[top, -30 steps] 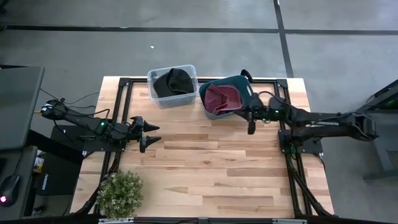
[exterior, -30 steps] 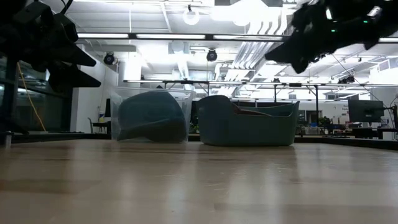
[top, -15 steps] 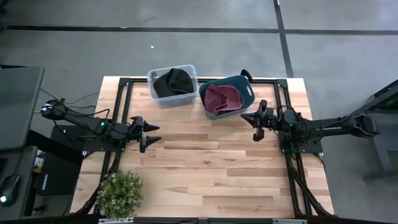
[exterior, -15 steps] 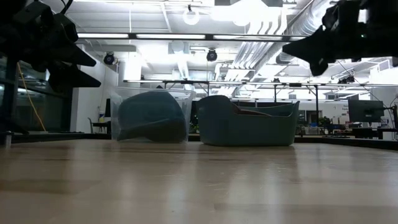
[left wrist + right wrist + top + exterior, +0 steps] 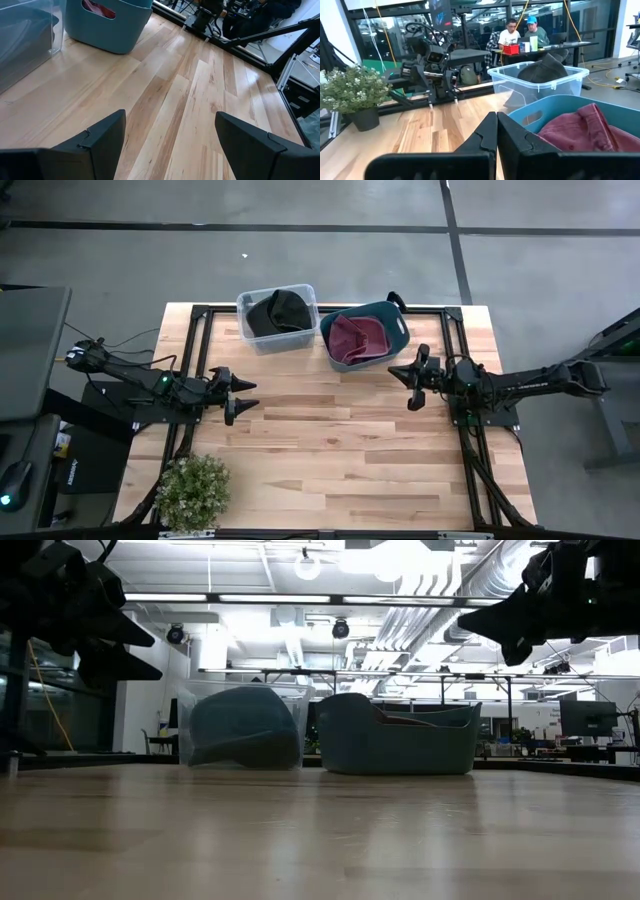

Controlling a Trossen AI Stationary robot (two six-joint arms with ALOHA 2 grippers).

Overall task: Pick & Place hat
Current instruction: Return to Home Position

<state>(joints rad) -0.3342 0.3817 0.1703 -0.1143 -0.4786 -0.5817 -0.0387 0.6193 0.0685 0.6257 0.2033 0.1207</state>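
Starting at the lower left of the high view, a small potted plant (image 5: 193, 492) stands on the near corner of the wooden table (image 5: 330, 450).

Farther up, at the left-centre of that picture, the left gripper (image 5: 170, 114) hangs over the table's left side and points toward the right. Its two fingers (image 5: 100, 137) stand wide apart and hold nothing, with bare wood showing between them. Roughly level with it, right of centre, the right gripper (image 5: 496, 120) points back toward the left. Its fingers are pressed together with only a thin seam between them, and nothing is in their grasp. In the low view both grippers sit in the upper corners of the frame, well above the table top.

Beyond the grippers, along the table's far edge at the top centre of the high view, two bins stand side by side. The clear bin (image 5: 243, 302) is on the left, and the black cap (image 5: 280, 312) lies inside it. The blue bin (image 5: 399, 330) is just beside it on the right; whether their walls touch cannot be told. The red cap (image 5: 355, 338) lies inside the blue bin, its cloth bunched against the wall. The right gripper is near this bin's lower right rim in the picture, apart from it.

Farthest off, at the upper middle of the right wrist view, two people (image 5: 509, 29) sit at a desk in the room behind the table.
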